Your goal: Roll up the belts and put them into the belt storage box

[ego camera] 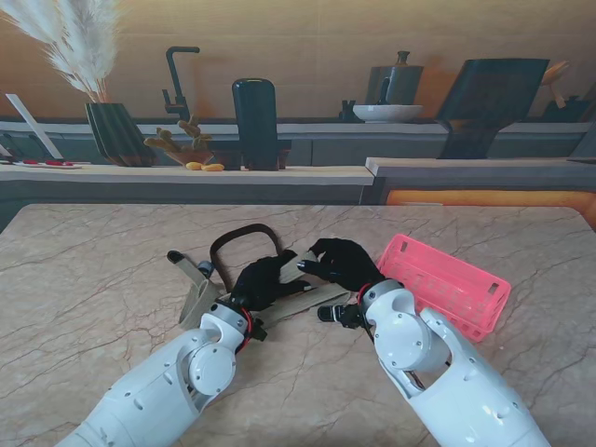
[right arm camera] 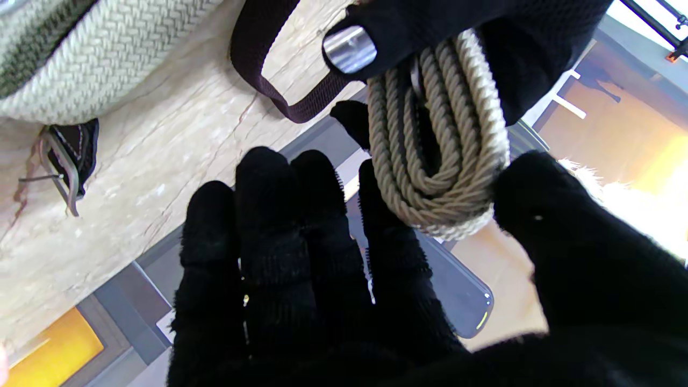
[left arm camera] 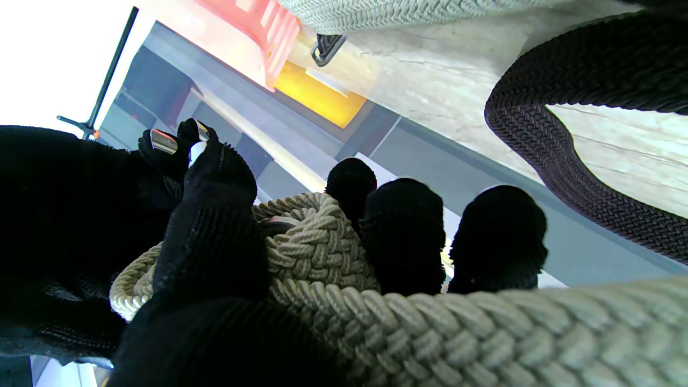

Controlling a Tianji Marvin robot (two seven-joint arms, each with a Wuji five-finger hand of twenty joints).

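Marble-look counter point(ego camera: 93, 307) fills the stand view, both arms coming up from the near corners. Pink storage box point(ego camera: 445, 282) sits on the counter to the right of the hands, tilted at an angle, just beside the right forearm; from here it looks empty, though part of its inside is hidden.

Beige braided belt point(ego camera: 296, 268) is partly rolled: its coil point(right arm camera: 446, 161) is held up off the counter between the two hands, and the loose tail point(ego camera: 200, 300) runs left and nearer to me across the counter. Dark brown belt point(ego camera: 244, 244) lies on the counter in an open loop just beyond the left hand, farther from me, untouched.

Left hand point(ego camera: 264, 282), black-gloved, is clamped on the beige coil; in its wrist view the thumb and fingers point(left arm camera: 403, 231) wrap around the braided turns. Right hand point(ego camera: 342, 262), also black-gloved, meets the coil from the other side: the thumb point(right arm camera: 559, 226) presses against the roll's edge while the four fingers point(right arm camera: 279, 226) are stretched out and apart. Whether it truly grips or only steadies the coil is hard to judge.

A small dark buckle point(right arm camera: 64, 156) lies on the counter near the belt's tail.
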